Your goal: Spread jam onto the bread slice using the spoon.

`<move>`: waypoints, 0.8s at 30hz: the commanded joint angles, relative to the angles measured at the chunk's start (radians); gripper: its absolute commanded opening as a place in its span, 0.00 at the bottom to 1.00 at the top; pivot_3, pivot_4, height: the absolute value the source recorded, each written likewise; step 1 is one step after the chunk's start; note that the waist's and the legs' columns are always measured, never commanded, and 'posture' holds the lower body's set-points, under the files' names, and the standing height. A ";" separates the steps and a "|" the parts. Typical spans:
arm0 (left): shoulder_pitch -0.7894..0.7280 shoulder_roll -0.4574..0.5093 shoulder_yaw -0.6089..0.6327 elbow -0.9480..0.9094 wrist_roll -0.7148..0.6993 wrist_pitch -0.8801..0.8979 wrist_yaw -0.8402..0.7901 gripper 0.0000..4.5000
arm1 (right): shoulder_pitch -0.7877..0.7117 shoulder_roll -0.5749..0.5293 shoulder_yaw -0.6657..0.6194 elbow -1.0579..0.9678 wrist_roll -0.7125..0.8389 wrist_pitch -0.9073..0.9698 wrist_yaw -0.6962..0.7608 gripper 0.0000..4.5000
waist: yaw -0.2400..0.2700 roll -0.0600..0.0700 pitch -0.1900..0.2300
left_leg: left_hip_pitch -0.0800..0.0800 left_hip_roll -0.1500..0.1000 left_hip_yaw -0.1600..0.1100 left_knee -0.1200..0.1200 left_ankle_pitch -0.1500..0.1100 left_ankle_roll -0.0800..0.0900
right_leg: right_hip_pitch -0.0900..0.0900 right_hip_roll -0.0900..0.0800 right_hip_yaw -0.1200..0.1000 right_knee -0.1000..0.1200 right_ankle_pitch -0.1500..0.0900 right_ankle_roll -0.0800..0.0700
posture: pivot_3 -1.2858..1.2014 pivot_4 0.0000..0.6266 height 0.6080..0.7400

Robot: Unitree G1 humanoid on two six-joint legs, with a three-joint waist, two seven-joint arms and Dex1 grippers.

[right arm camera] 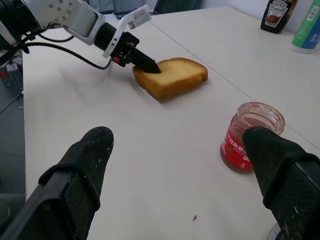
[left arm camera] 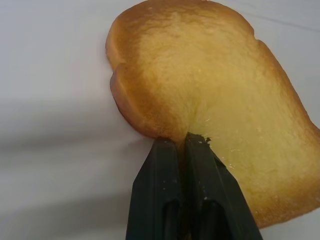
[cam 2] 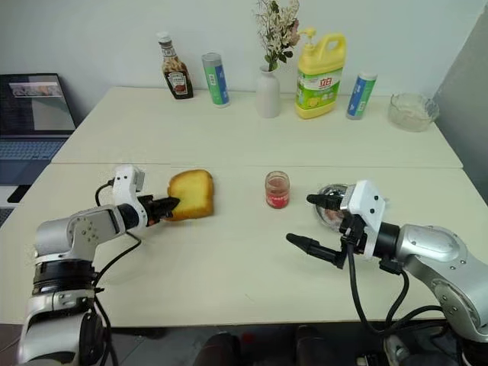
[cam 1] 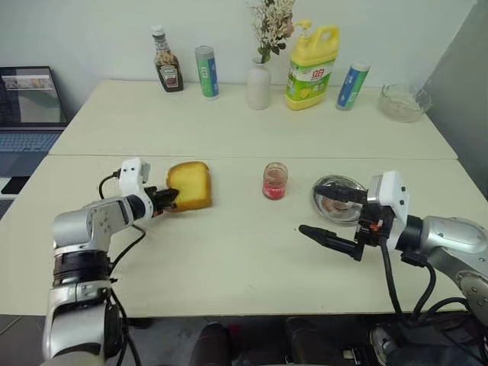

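The bread slice [cam 1: 191,184] lies flat on the cream table, left of centre. My left gripper [cam 1: 169,197] is shut on its near-left edge, and the crust [left arm camera: 215,100] is dented where the black fingertips [left arm camera: 197,150] pinch it. The jam jar [cam 1: 274,181] stands upright without a lid to the right of the bread, smeared pale pink inside [right arm camera: 252,136]. My right gripper [cam 1: 310,207] hovers open to the right of the jar, fingers spread wide with nothing between them. I cannot make out the spoon.
A round steel dish [cam 1: 335,204] sits behind my right gripper. Along the far edge stand a ketchup bottle [cam 1: 166,59], a green tube [cam 1: 206,72], a flower vase [cam 1: 258,84], a yellow detergent jug [cam 1: 313,65], a blue can [cam 1: 351,85] and a glass bowl [cam 1: 404,101]. A laptop [cam 1: 29,114] is far left.
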 commanded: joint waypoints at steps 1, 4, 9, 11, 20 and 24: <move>0.074 0.069 -0.016 -0.193 -0.086 0.102 -0.094 0.00 | 0.033 -0.040 -0.083 -0.036 0.053 0.013 0.029 1.00 | -0.001 0.000 0.000 | 0.000 0.000 0.000 0.000 0.000 0.000 | 0.000 0.000 0.000 0.000 0.000 0.000 | 0.52 0.24 1.00; 0.143 0.114 -0.016 -0.331 -0.141 0.167 -0.132 0.00 | 0.073 -0.074 -0.125 -0.043 0.088 0.033 0.052 1.00 | -0.001 0.000 0.000 | 0.000 0.000 0.000 0.000 0.000 0.000 | 0.000 0.000 0.000 0.000 0.000 0.000 | 0.52 0.24 1.00; 0.313 0.120 -0.064 -0.575 -0.170 0.204 -0.110 0.00 | 0.174 -0.147 -0.166 -0.055 0.098 0.042 0.125 1.00 | 0.000 0.000 0.000 | 0.000 0.000 0.000 0.000 0.000 0.000 | 0.000 0.000 0.001 -0.001 -0.002 0.004 | 0.52 0.24 1.00; 0.345 0.034 -0.089 -0.672 -0.200 0.228 -0.053 0.00 | 0.207 -0.168 -0.162 -0.074 0.096 0.042 0.146 1.00 | 0.002 0.000 0.000 | 0.000 0.000 0.001 0.000 0.000 0.000 | 0.001 -0.001 0.001 -0.002 -0.003 0.004 | 0.52 0.24 1.00; 0.335 -0.161 -0.160 -0.815 -0.219 0.276 0.114 0.00 | 0.250 -0.191 -0.129 -0.106 0.056 0.025 0.175 1.00 | 0.003 -0.001 0.000 | 0.001 0.000 0.000 0.001 0.000 0.000 | 0.002 0.000 0.002 -0.002 -0.002 0.005 | 0.52 0.24 1.00; 0.349 -0.162 -0.193 -0.828 -0.195 0.266 0.140 0.00 | 0.249 -0.193 -0.123 -0.099 0.044 0.017 0.182 1.00 | 0.001 -0.001 0.000 | 0.001 0.000 0.001 0.001 0.000 0.000 | 0.002 0.000 0.002 -0.003 -0.002 0.005 | 0.52 0.24 1.00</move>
